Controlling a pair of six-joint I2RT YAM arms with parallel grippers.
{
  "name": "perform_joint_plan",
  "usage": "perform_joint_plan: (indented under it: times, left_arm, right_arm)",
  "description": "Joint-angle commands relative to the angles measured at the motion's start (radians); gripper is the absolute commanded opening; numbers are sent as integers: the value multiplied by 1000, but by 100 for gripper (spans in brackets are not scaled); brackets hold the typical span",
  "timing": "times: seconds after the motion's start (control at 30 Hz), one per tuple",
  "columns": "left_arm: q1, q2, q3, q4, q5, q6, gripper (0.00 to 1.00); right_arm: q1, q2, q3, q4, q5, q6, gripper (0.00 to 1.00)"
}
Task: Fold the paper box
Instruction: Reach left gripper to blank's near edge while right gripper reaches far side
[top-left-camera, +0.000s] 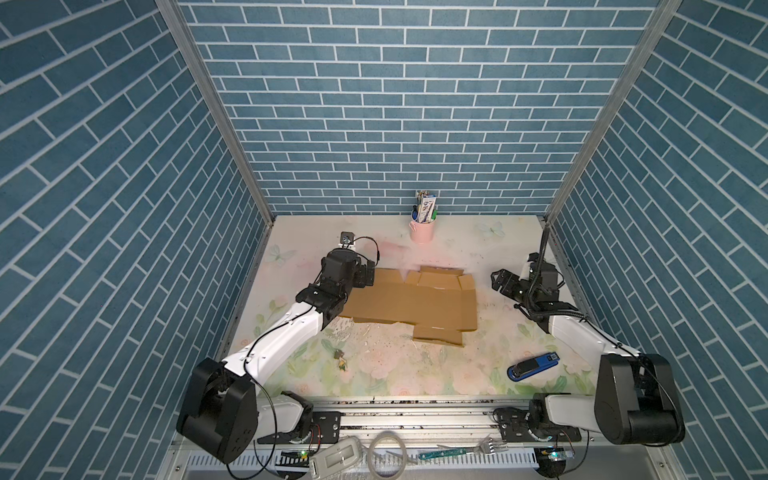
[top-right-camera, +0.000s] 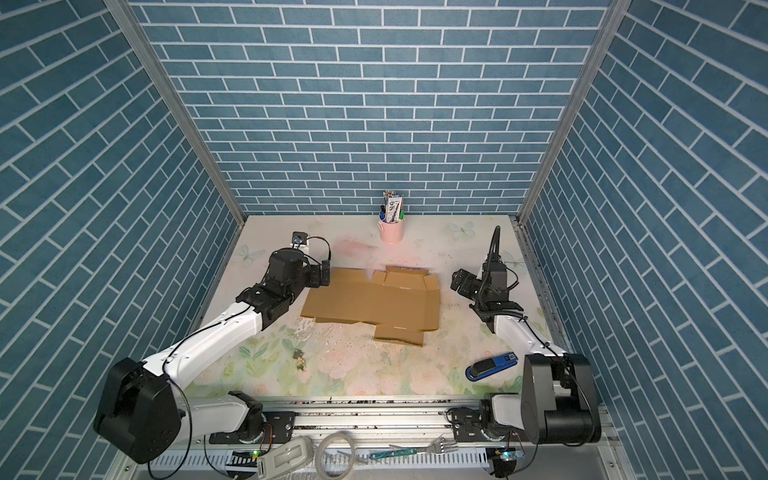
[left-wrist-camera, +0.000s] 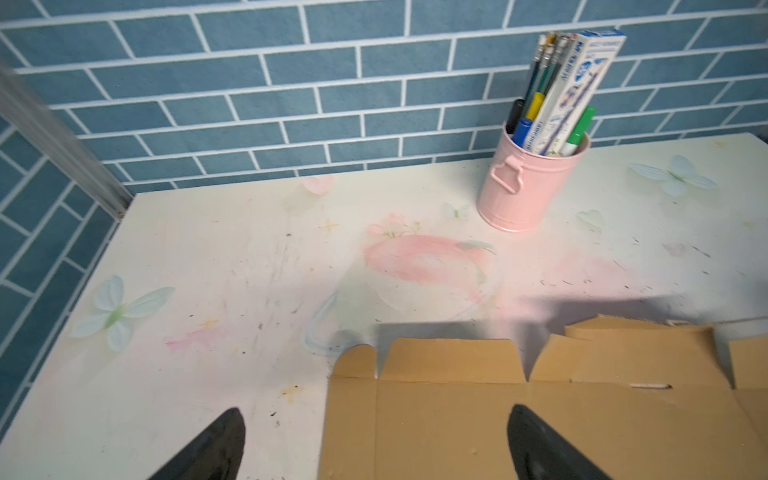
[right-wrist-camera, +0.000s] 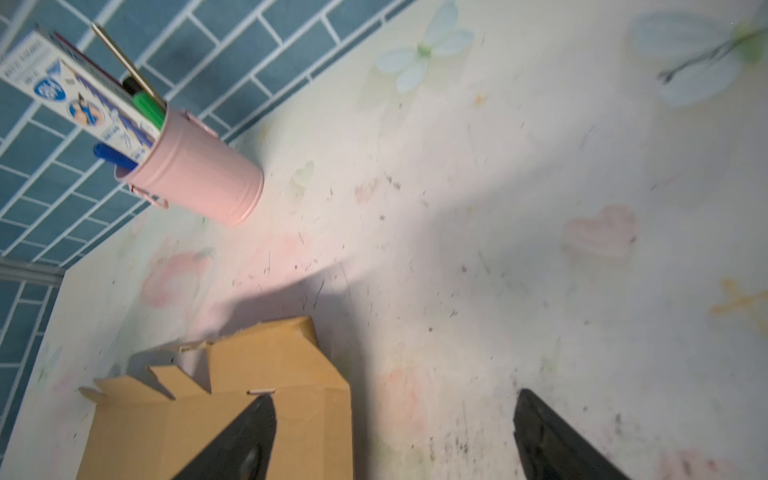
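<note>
Left wrist view shows the left gripper (left-wrist-camera: 376, 415) spread wide and holding nothing, one finger over the paper box (left-wrist-camera: 540, 415) and the other over bare tabletop (left-wrist-camera: 208, 270), so it straddles the sheet's left edge. Across both top views the paper box (top-left-camera: 411, 299) lies mostly flat around the middle of the tabletop, well short of the pink pen bucket (top-left-camera: 422, 230) at the back edge. The right gripper (right-wrist-camera: 395, 399) is also wide and empty, just beside the sheet's far right corner, with one finger above it. The cardboard looks light and stiff across its panels but ready to hinge at the creases, and it will probably skate on the smooth top if pushed. The flaps along its far edge stand slightly raised, which makes them the easiest place to pinch. A flat panel would need pinning down while a flap is lifted, and the ragged edges could crush under a hard squeeze.
</note>
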Motion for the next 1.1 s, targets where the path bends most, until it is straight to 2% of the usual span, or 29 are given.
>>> perform_joint_plan:
  times: [0.0,0.17,0.3,0.7,0.97,1.07]
  left_arm:
    - [-20,28,32,-22,74,6,100]
    - [-33,47,53,-43,114,-3,99]
    - [-37,47,54,-48,113,4,100]
    - [-40,57,56,-44,103,23,100]
    - [-49,52,54,-42,95,38,100]
    - [-60,46,53,-42,88,45,100]
  right_arm:
    - [28,12,-25,8,-100,114,87]
    - [61,46,-45,40,-106,143,84]
    - [64,105,-47,56,-151,139,77]
    - [100,185,-82,141,-196,158,67]
    - [105,264,-114,297,-245,205,55]
    - [108,296,-129,378,-270,233,42]
